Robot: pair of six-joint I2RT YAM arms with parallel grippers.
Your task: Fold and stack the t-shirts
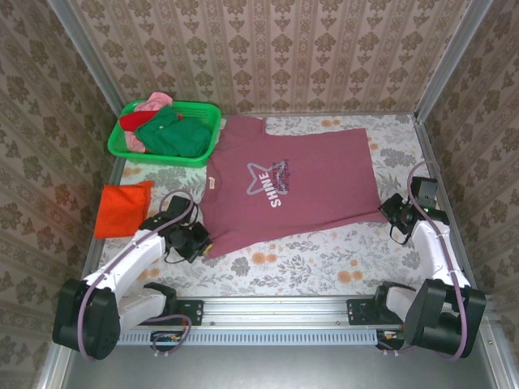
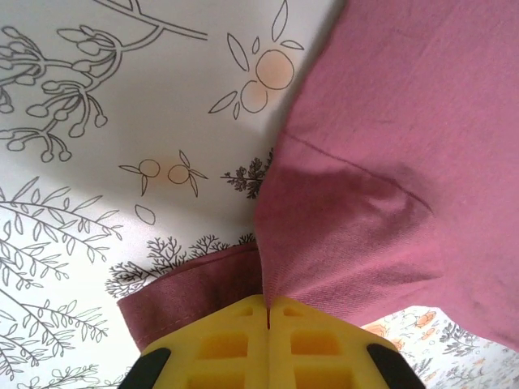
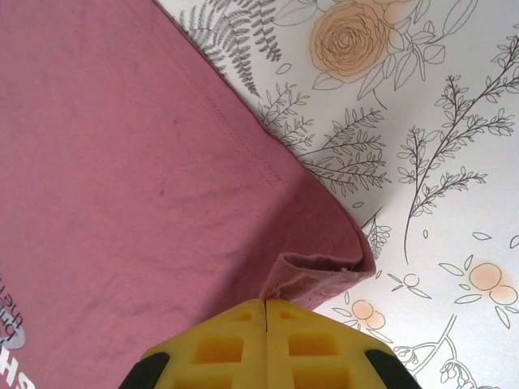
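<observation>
The left jaws and the right jaws each grasp a corner of the maroon t-shirt point(image 1: 324, 178) on the counter point(image 1: 308, 263).

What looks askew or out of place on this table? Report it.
The maroon t-shirt has its near edge held up off the table and lies at a slant to the table edges. Its hem corner curls over where the right gripper pinches it, and its sleeve bunches at the shut left gripper. Nothing looks spilled or damaged.
</observation>
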